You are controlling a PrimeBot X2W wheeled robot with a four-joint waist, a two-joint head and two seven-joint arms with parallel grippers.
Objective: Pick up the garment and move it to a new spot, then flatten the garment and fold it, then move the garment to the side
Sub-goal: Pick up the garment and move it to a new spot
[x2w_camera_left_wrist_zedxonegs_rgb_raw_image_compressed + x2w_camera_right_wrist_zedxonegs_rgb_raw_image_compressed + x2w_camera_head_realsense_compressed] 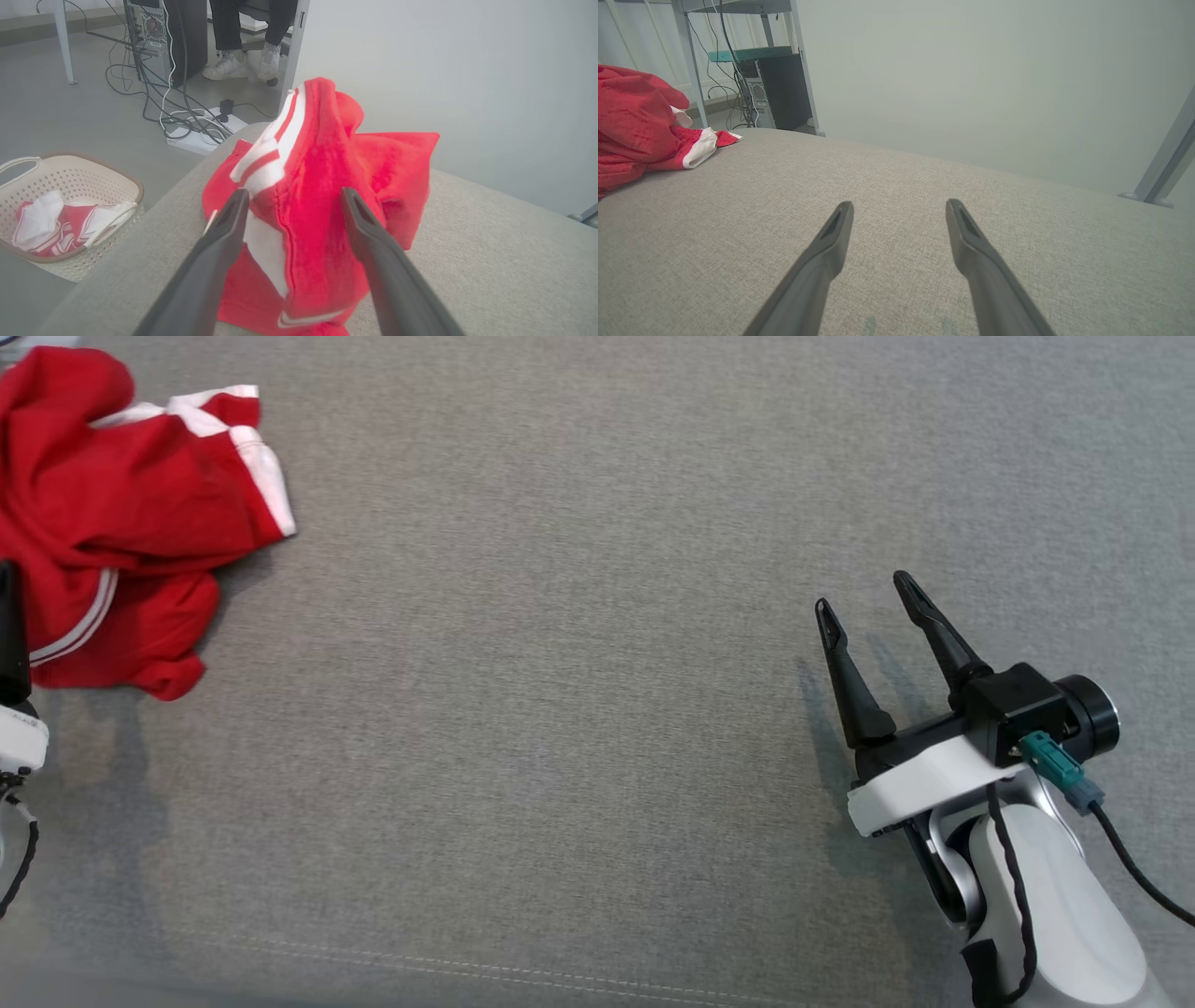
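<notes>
The garment is a crumpled red piece with white stripes, lying at the far left of the grey fabric table. In the left wrist view my left gripper is open, with its fingers on either side of a raised fold of the garment. One of its dark fingers shows at the head view's left edge, beside the cloth. My right gripper is open and holds nothing, low over the bare table at the right, far from the garment. In the right wrist view, that gripper points across the table, with the garment at the left.
A beige laundry basket with red and white clothes stands on the floor beyond the table's edge. Behind it are a computer tower, cables and a seated person's feet. A metal frame leg rises past the table's far right.
</notes>
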